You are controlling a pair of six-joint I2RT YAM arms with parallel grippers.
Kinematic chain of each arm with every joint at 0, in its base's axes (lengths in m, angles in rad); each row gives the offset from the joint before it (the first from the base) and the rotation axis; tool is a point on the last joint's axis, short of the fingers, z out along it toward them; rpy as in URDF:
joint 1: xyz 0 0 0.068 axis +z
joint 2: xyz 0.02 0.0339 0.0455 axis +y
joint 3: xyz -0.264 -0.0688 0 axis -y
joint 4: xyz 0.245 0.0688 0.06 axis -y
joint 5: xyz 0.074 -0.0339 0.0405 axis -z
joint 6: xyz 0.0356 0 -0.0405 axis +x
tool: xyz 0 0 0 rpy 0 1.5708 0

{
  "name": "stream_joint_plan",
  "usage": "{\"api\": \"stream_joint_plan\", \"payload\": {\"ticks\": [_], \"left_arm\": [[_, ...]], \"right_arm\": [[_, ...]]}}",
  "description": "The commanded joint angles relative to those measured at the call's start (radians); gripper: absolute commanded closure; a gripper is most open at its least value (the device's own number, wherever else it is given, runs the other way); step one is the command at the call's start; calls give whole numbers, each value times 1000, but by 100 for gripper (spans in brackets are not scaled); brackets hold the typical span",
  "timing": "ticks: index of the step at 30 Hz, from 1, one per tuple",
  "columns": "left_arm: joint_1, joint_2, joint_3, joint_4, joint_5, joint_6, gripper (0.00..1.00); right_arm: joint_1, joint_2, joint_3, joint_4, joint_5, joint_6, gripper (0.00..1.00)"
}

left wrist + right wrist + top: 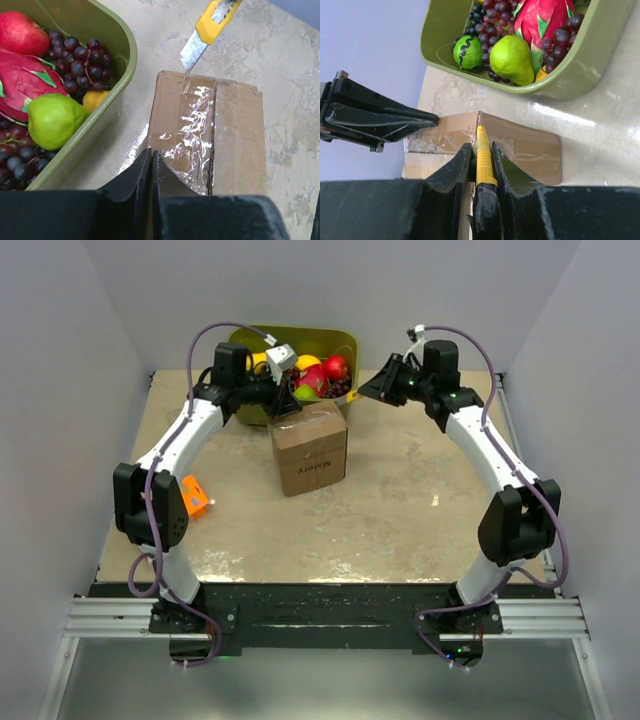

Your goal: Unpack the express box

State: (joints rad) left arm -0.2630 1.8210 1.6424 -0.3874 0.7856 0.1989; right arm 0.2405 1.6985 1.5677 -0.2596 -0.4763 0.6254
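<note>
The express box [310, 450] is a brown carton standing in the middle of the table with clear tape along its top seam [192, 125]. My left gripper [285, 400] is shut and empty. Its tips [151, 152] rest at the top edge of the box on the bin side. My right gripper [480, 147] is shut on a yellow utility knife [482, 155]. In the left wrist view the knife [212, 22] points its bare blade at the far top edge of the box, next to the tape. The box flaps are closed.
An olive-green bin [345, 345] of fruit stands just behind the box, close to both grippers; it shows in the right wrist view [580, 65] too. A flat orange package [193, 495] lies by the left arm. Grey walls enclose the table.
</note>
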Motion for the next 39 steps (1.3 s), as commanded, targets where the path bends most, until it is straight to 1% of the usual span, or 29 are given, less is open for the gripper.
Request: {"api": "stream_joint_plan", "payload": {"ticks": [1, 4, 15, 21, 25, 39], "left_arm": [[-13, -26, -21, -8, -35, -10, 96], [-13, -26, -29, -8, -48, -12, 100], [-22, -23, -62, 12, -60, -26, 100], [-24, -31, -84, 13, -111, -27, 100], [-24, -34, -89, 15, -149, -30, 100], [-28, -43, -101, 18, -197, -30, 100]], "right_arm": [[-7, 1, 52, -53, -41, 0, 100], [-7, 4, 60, -78, -36, -4, 100], [-7, 7, 84, -162, -58, -47, 100], [-13, -10, 94, -254, -62, -91, 100], [-13, -26, 87, -285, -68, -104, 100], [-12, -72, 121, -406, -108, -176, 100]]}}
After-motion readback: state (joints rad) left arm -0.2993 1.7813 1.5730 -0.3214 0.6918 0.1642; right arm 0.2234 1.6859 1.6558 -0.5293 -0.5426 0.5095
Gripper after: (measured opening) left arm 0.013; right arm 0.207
